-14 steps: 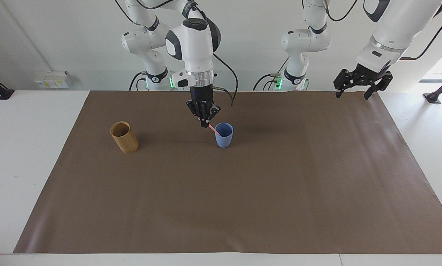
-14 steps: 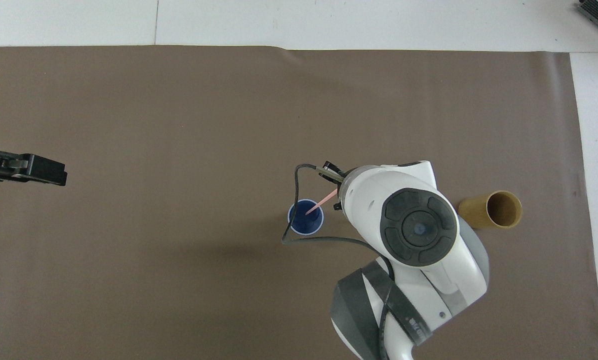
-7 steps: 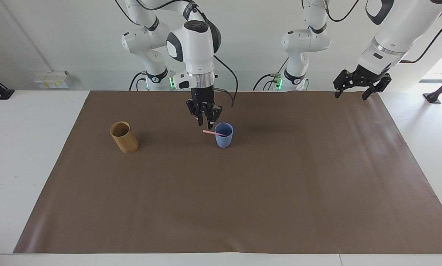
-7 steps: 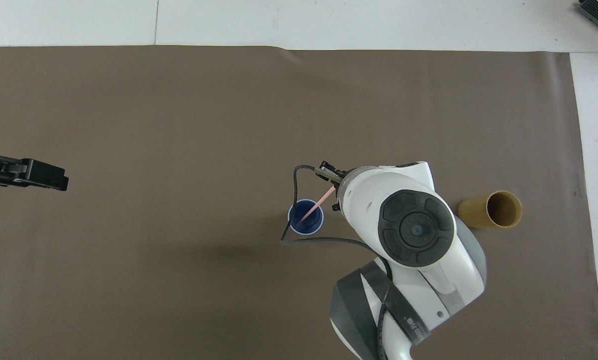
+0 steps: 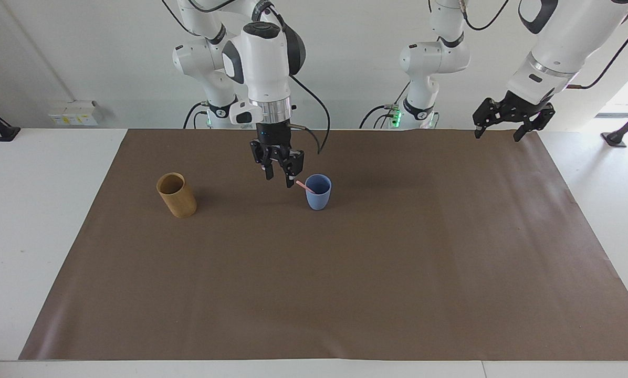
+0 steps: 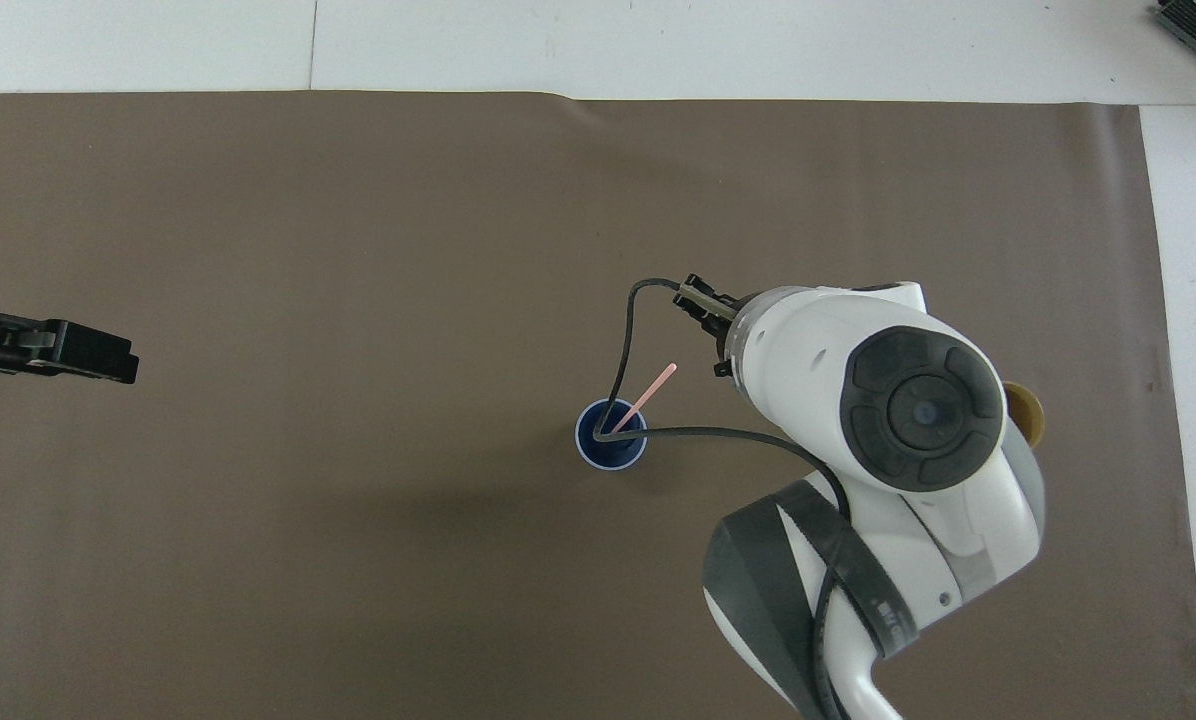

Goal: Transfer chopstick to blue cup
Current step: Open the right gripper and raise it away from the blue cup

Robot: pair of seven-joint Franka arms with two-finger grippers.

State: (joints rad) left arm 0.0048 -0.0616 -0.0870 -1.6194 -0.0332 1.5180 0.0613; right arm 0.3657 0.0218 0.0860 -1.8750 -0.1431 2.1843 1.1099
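Facing view: the chopstick (image 5: pixel 302 186) leans in the blue cup (image 5: pixel 318 192) on the brown mat (image 5: pixel 345 289). The right pincer (image 5: pixel 277 170) hangs released over the mat between this cup and the bamboo cup (image 5: pixel 176 195). The left pincer (image 5: pixel 505 126) waits, spread wide, above the mat's corner.

Overhead view: the right arm (image 6: pixel 888 420) hides most of the bamboo cup (image 6: pixel 1024 416); its cable (image 6: pixel 626 350) crosses the blue cup (image 6: pixel 610 448), where the chopstick (image 6: pixel 648 393) slants out.
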